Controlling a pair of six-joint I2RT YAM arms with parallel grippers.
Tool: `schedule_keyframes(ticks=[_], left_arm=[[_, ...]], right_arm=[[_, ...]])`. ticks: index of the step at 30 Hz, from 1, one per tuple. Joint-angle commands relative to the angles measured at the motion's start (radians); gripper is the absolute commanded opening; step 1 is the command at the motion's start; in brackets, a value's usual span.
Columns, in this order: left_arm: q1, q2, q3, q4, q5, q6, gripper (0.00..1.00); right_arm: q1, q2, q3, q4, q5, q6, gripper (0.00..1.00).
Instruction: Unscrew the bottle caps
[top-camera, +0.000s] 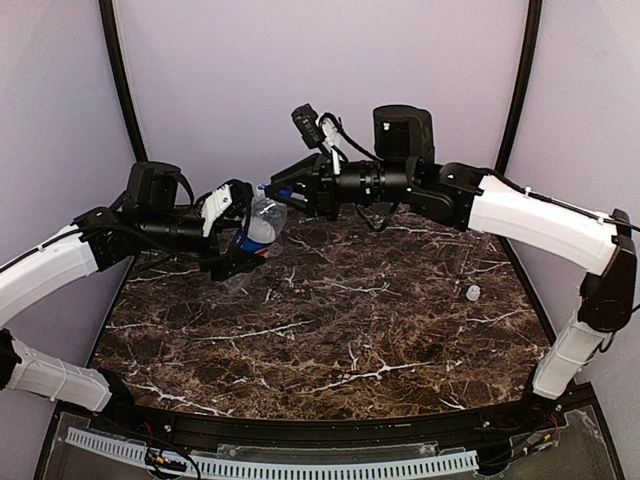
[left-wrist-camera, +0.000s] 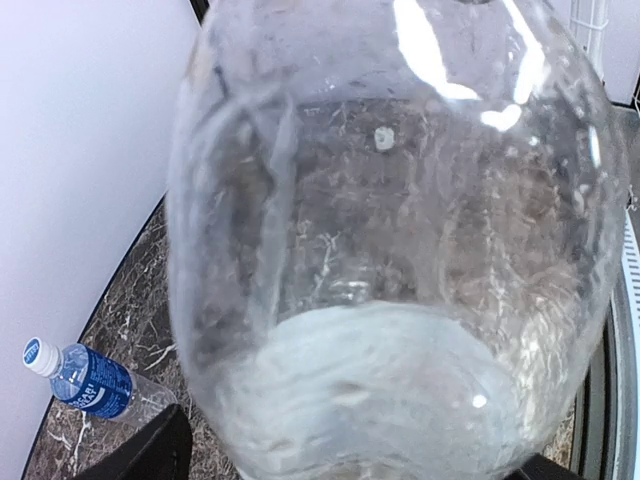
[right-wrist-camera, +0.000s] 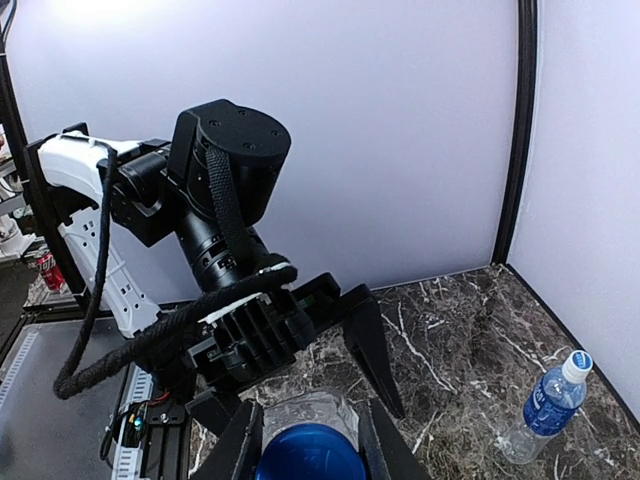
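Observation:
A clear bottle with a blue Pepsi label (top-camera: 262, 225) hangs tilted above the back left of the marble table (top-camera: 330, 340). My right gripper (top-camera: 275, 190) is shut on its dark blue cap (right-wrist-camera: 308, 458), one finger on each side. My left gripper (top-camera: 250, 238) stands open around the bottle's body, and its left finger is clearly off the plastic. The bottle's clear wall (left-wrist-camera: 400, 250) fills the left wrist view.
A second bottle with a blue water label (left-wrist-camera: 88, 381) and a pale cap (left-wrist-camera: 38, 354) lies by the wall in the table's back left corner. A loose white cap (top-camera: 473, 293) rests on the table's right side. Purple walls enclose the back and sides.

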Motion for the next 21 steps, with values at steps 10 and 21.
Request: schedule_keyframes(ticks=[10,21], left_arm=[[-0.004,0.002,-0.006,0.054,0.021,-0.036,0.58],[-0.035,-0.024,-0.048,0.172,-0.423,0.226,0.40]], right_arm=[[-0.009,-0.055,-0.045,0.097,0.026,0.039,0.00],[-0.033,-0.091,0.002,-0.083,0.155,0.216,0.87]])
